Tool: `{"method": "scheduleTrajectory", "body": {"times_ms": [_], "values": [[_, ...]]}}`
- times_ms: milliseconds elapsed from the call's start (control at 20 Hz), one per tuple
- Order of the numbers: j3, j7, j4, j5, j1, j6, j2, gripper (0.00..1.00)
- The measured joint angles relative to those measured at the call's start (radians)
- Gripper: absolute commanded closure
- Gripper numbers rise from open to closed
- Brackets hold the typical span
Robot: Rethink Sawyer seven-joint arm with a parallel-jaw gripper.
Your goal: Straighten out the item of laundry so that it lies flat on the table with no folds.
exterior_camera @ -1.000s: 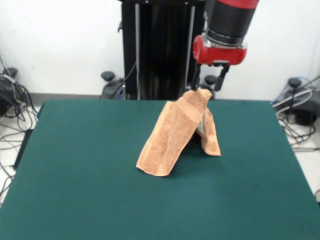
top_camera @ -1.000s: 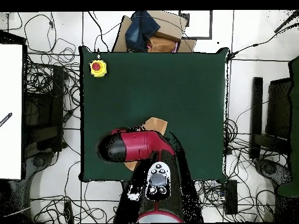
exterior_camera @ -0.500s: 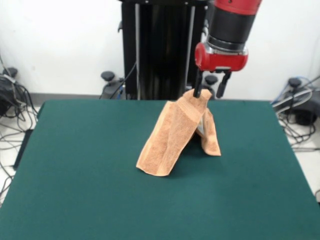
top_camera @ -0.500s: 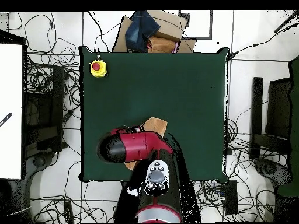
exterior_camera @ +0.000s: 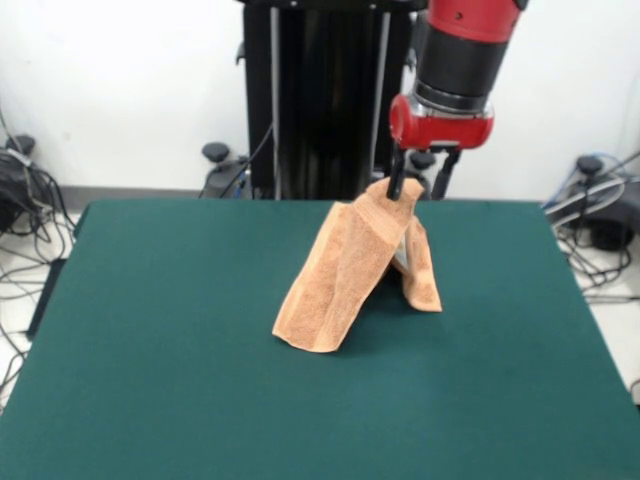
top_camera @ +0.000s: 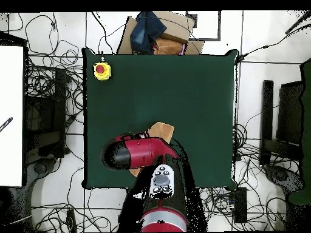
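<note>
Front of the table (exterior_camera: 150, 400) is just bare green cloth. A bit past the middle, toward the front view's right side, the towel (exterior_camera: 350, 270) stands bunched up like a little tent: one long panel slopes down toward the front-left and ends in a folded corner resting on the cloth, and a shorter flap hangs down on the right with its bottom edge touching the table too. There's a dark gap between the two flaps, so it's nowhere near flat. The peak of the tent is up top at the back, and the gripper (exterior_camera: 418, 185) sits right there, its two black fingers (exterior_camera: 396, 182) spread apart with the left one against the towel's top corner and the right one clear of it, so it looks open rather than pinching. Above that is the red wrist and black arm segment. From overhead the red arm covers most of the towel, only a tan patch (top_camera: 161, 130) pokes out. Way off in a table corner there's a yellow box with a red button (top_camera: 101, 70).
</note>
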Motion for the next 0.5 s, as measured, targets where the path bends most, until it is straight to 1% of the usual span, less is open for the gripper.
{"method": "scheduleTrajectory", "body": {"times_ms": [500], "values": [[0.0,0.0,0.0,0.0,0.01,0.0,0.021,0.0]]}}
